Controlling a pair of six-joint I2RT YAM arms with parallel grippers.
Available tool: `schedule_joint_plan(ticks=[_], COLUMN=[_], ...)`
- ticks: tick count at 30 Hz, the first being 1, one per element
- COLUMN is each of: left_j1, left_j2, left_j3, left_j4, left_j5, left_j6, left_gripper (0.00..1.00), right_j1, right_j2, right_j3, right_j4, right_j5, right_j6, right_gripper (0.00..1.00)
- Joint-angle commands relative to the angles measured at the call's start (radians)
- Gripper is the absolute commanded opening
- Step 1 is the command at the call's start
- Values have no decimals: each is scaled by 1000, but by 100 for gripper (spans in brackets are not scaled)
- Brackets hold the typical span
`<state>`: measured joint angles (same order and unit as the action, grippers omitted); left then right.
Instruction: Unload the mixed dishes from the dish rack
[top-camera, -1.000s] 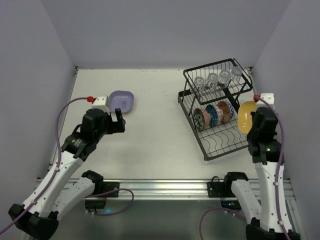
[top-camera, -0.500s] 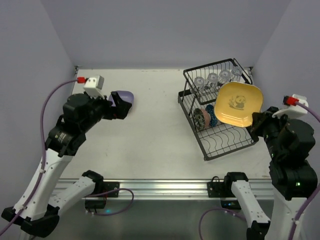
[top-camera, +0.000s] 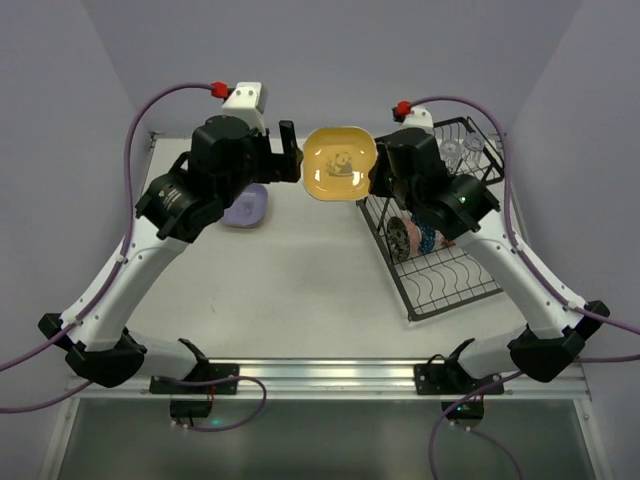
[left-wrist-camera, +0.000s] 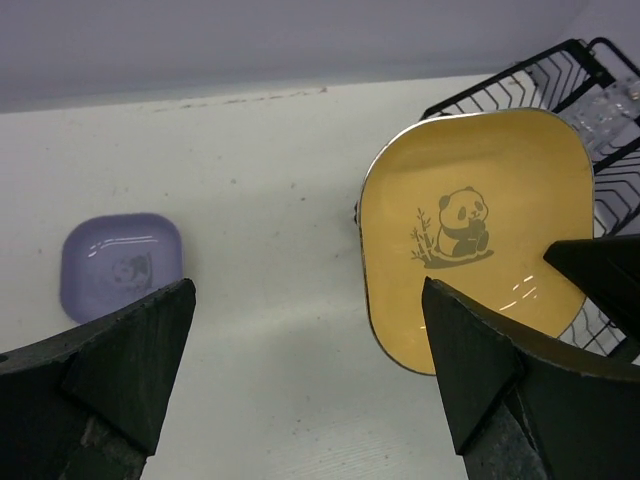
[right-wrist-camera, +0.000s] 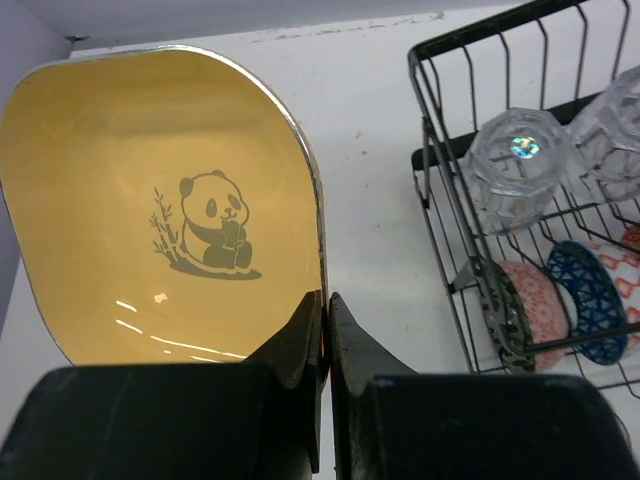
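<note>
My right gripper (top-camera: 376, 180) (right-wrist-camera: 326, 297) is shut on the right rim of the yellow panda plate (top-camera: 340, 163) (right-wrist-camera: 160, 210), holding it in the air left of the dish rack (top-camera: 432, 311) (right-wrist-camera: 430, 170). At the plate's left edge my left gripper (top-camera: 290, 160) (left-wrist-camera: 308, 295) is open. The plate (left-wrist-camera: 475, 235) stands beyond its right finger, apart from it, and nothing lies between the fingers. A lavender plate (top-camera: 245, 208) (left-wrist-camera: 120, 265) lies on the table at the back left. In the rack, clear glasses (top-camera: 455, 155) (right-wrist-camera: 518, 150) sit on the upper shelf and patterned bowls (top-camera: 425, 238) (right-wrist-camera: 580, 300) stand below.
Grey walls close the table on the left, back and right. The black rack fills the back right corner. Both arms arch over the middle of the white table (top-camera: 300, 290), and purple cables (top-camera: 150, 110) loop above them.
Both arms rose and swung toward the middle. The right one carried the yellow plate from the rack leftward into the air. The left one lifted away from the lavender plate to meet it.
</note>
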<state>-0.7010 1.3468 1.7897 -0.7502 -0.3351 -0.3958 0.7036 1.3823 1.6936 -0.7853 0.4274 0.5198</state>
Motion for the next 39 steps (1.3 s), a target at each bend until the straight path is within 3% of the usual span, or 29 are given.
schedule_joint_plan(ticks=[1,8,10,13,18,25,29,36,37,38,39], left_j1=[-3,-3,-3,-2,1,29,46,129,139,161,173], left_j2=[-6,48,55,55,86,117,124,98,82,72,57], left_j3=[21,-26,-29,-53,-64,-88,-90,-164,-179,-209,-220], left_j4=[-55,-34,-37,-21,-2,40,52,130,152,161,164], left_j5=[-116,-153,-180,-193,-188,-142,-133,-10,-1,1,-1], left_j6=[35,63,63,77,90,103,104,101,98,95,74], left_gripper=[98,86,76,71,42,38,0,0,0,0,0], right_j1=[33,48,48,48,48,48,48,27,20,16,10], right_j2=[7,29,26,8,1,-12,-5,-12,-17,-22,-32], right_j3=[51,-26,-54,-97,-106,-135,-138,-149,-150,-155,-160], right_j4=[144,247,264,297,296,301,290,294,294,293,291], right_j5=[44,-45,-50,-58,-76,-107,-113,-130,-130,-133,-127], right_j6=[74,109,109,98,91,85,72,54,54,52,51], right_gripper=[0,0,0,0,0,0,0,0,9,50,74])
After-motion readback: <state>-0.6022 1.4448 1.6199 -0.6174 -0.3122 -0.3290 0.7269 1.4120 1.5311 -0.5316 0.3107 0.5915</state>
